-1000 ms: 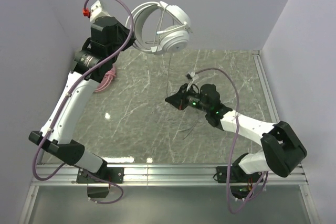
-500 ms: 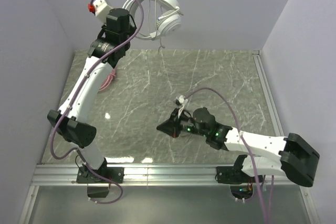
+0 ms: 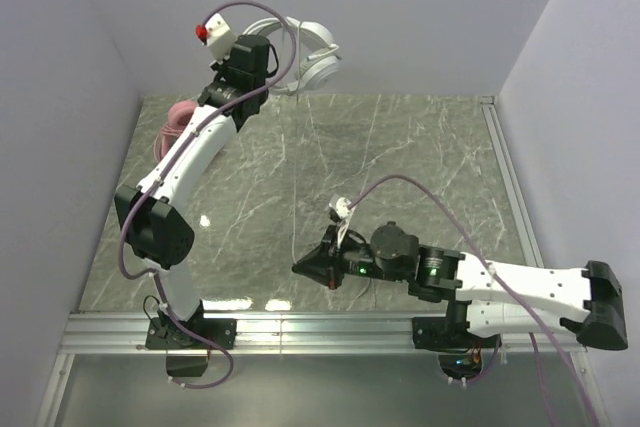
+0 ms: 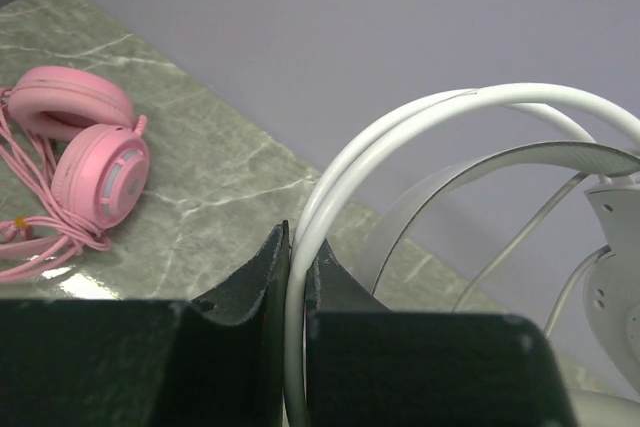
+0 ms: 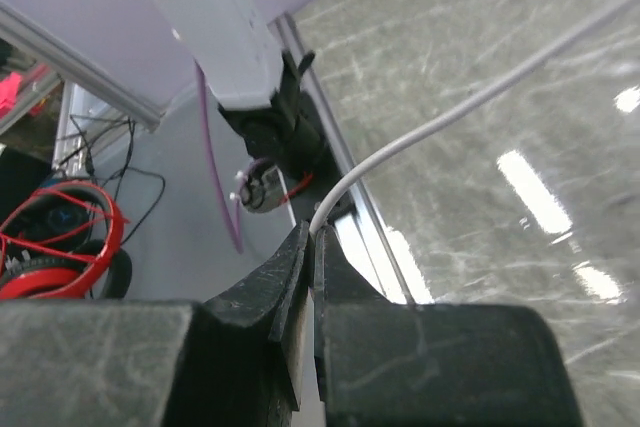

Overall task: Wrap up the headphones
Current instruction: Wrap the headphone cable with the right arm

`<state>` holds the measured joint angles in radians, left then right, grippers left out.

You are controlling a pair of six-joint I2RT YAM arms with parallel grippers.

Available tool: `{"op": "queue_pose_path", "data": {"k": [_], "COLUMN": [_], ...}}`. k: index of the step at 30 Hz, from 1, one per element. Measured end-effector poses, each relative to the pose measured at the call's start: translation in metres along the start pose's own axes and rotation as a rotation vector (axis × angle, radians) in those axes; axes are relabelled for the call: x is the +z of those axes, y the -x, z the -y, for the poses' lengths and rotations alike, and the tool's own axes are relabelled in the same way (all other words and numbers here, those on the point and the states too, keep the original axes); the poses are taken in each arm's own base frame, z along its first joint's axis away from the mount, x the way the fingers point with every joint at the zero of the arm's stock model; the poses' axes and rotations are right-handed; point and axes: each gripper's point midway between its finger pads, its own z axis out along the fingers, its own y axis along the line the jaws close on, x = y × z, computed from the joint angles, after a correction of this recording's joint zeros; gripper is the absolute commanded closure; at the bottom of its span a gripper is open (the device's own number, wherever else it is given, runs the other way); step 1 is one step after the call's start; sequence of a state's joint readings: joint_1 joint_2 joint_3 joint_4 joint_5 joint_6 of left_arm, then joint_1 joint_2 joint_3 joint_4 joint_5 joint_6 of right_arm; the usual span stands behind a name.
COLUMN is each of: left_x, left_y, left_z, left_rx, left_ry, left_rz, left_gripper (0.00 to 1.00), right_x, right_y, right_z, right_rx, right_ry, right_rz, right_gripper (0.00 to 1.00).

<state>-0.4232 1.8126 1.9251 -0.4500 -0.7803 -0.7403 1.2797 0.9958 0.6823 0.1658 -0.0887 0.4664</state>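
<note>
You are pinching the white headset [image 3: 318,59] by its band [image 4: 420,117] in the left gripper [image 4: 298,247], its cable [image 5: 470,102] in the right gripper [image 5: 312,247]; the white cable is partly wrapped, pink headset [image 4: 100,162] lying with its cable wound up

Your white headset [image 3: 318,59] hangs raised at the far wall, thin cable [image 5: 450,117] trailing down. The pink headset [image 4: 95,147] lies far left on the desk [image 3: 400,147], pink cable [image 4: 30,247] bunched alongside.

Left gripper [image 4: 298,257] raised high, clamped; right gripper [image 5: 311,247] low, clamped
</note>
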Motion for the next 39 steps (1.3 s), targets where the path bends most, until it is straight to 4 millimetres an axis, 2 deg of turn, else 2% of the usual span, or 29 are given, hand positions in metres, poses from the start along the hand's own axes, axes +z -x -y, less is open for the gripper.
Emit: {"op": "queue_pose_path", "data": {"k": [2,7,9,12,15,23,26,30,35,39], "left_x": [0.006,0.012,0.008,-0.004,-0.017,-0.047,-0.064,-0.079,-0.075,-0.064], "left_y": [-0.014,-0.054,-0.070,-0.089,-0.096,-0.086,-0.090,-0.096,-0.092,-0.095], "left_z": [-0.007,-0.025,-0.029,-0.031,-0.031,-0.048,-0.047,-0.040,-0.033,-0.020], "left_rx": [0.026,0.122,0.164,0.211,0.241,0.287,0.323,0.346,0.363,0.364], "left_ry": [0.015,0.048,0.044,0.017,-0.026,-0.106,-0.163,-0.197,-0.189,-0.169], "left_rz": [-0.003,-0.010,-0.018,-0.032,-0.038,-0.014,-0.022,-0.036,-0.037,-0.037], "left_gripper": [1.00,1.00,1.00,1.00,1.00,1.00,1.00,1.00,1.00,1.00], "right_x": [-0.007,-0.027,-0.036,-0.046,-0.058,-0.097,-0.102,-0.095,-0.089,-0.094], "right_y": [0.021,0.090,0.118,0.148,0.167,0.239,0.257,0.266,0.250,0.257], "right_z": [-0.009,-0.033,-0.039,-0.041,-0.033,0.015,0.022,0.028,0.023,0.005], "right_rx": [-0.017,-0.090,-0.126,-0.172,-0.206,-0.266,-0.285,-0.294,-0.281,-0.290], "right_ry": [-0.006,-0.043,-0.078,-0.124,-0.170,-0.348,-0.367,-0.356,-0.303,-0.245], "right_rz": [0.021,0.085,0.116,0.149,0.164,0.257,0.259,0.227,0.142,0.147], "right_gripper": [1.00,1.00,1.00,1.00,1.00,1.00,1.00,1.00,1.00,1.00]}}
